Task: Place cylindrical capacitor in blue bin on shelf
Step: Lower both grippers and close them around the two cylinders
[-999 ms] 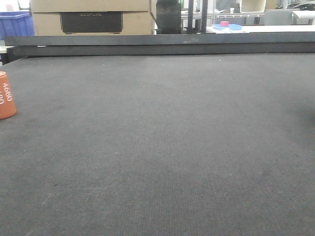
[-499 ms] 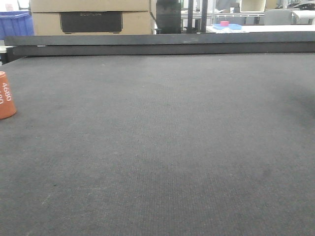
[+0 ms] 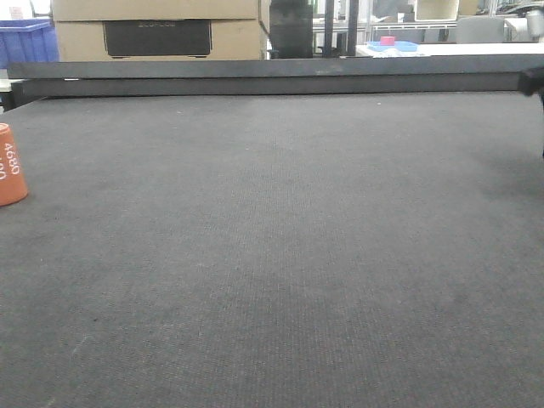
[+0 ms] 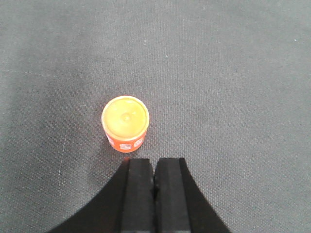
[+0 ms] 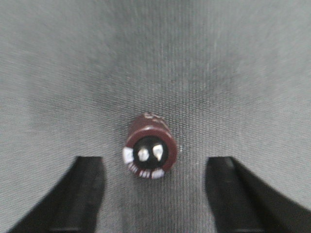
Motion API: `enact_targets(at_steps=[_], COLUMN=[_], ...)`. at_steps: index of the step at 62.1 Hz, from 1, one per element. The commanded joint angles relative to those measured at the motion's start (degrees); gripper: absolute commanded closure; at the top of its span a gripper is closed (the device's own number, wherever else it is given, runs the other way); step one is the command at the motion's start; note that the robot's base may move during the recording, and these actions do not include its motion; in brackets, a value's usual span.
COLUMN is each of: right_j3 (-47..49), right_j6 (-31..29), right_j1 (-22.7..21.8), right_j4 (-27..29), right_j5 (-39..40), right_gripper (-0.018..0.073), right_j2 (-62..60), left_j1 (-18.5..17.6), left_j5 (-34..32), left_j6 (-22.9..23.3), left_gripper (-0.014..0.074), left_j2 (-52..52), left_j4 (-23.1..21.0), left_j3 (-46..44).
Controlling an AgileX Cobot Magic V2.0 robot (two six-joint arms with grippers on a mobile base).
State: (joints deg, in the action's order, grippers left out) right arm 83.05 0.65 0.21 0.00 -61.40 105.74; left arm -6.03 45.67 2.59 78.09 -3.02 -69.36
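A dark maroon cylindrical capacitor [image 5: 150,148] with two metal pins on top and a white stripe stands upright on the dark grey mat [image 5: 155,58]. My right gripper [image 5: 154,162] is open above it, one finger on each side, well apart from it. An orange-red cylinder [image 4: 125,123] printed "4680" stands on the mat just ahead and left of my left gripper [image 4: 154,167], which is shut and empty. The same cylinder shows at the left edge of the front view [image 3: 10,166]. The shelf is out of view.
A black rail [image 3: 272,76] runs along the mat's far edge. Behind it are a cardboard box [image 3: 157,30] and a blue crate [image 3: 25,38] at the far left. A dark part of an arm [image 3: 533,81] shows at the right edge.
A dark arm part has come into the front view at the right edge. The orange-red cylinder has not moved.
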Motion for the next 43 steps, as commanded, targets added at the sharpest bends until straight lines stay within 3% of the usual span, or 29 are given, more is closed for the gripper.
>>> enact_targets(at_steps=[1, 25, 30, 41, 43], right_j3=[0.63, 0.91, 0.91, 0.91, 0.91], right_j6=[-0.06, -0.06, -0.06, -0.06, -0.06], right_j1=[-0.27, -1.11, -1.11, -1.11, -1.11], right_j4=[-0.92, 0.0, 0.31, 0.31, 0.31], right_j5=[0.94, 3.51, 4.13, 3.76, 3.62], right_gripper=[0.021, 0.0231, 0.0332, 0.0701, 0.0726], right_j2=[1.2, 3.92, 3.92, 3.92, 3.92], left_j1=[0.18, 0.18, 0.18, 0.18, 0.18], left_j5=[-0.07, -0.07, -0.58, -1.67, -1.67], left_j6=[0.38, 0.38, 0.38, 0.38, 0.38], left_gripper=[0.0707, 0.0707, 0.0707, 0.0707, 0.0707], left_j2=[-0.13, -0.13, -0.13, -0.13, -0.13], left_j4=[-0.29, -0.29, -0.29, -0.29, -0.29], left_j3=[-0.5, -0.5, -0.5, -0.5, -0.5])
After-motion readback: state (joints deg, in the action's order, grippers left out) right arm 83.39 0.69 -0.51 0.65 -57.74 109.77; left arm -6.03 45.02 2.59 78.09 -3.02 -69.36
